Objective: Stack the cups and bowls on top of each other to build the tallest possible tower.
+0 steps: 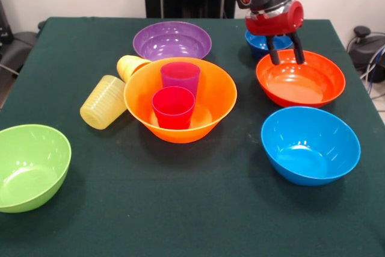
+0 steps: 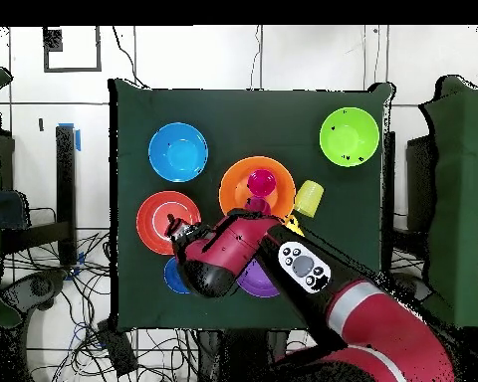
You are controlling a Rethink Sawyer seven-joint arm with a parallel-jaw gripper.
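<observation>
The largest orange-yellow bowl stands mid-table and holds an upright red-pink cup and a translucent purple cup side by side. A ribbed pale yellow cup and an orange-yellow cup lie on their sides at its left. My gripper is open and empty, with its fingers hanging over the middle of the red-orange bowl. The small dark blue bowl sits just behind it. In the overhead view the gripper's fingers are over the red-orange bowl's middle.
The purple bowl stands behind the big bowl. The light blue bowl is in front of the red-orange one. The lime green bowl is at the near left corner. The table's edge runs close behind the dark blue bowl.
</observation>
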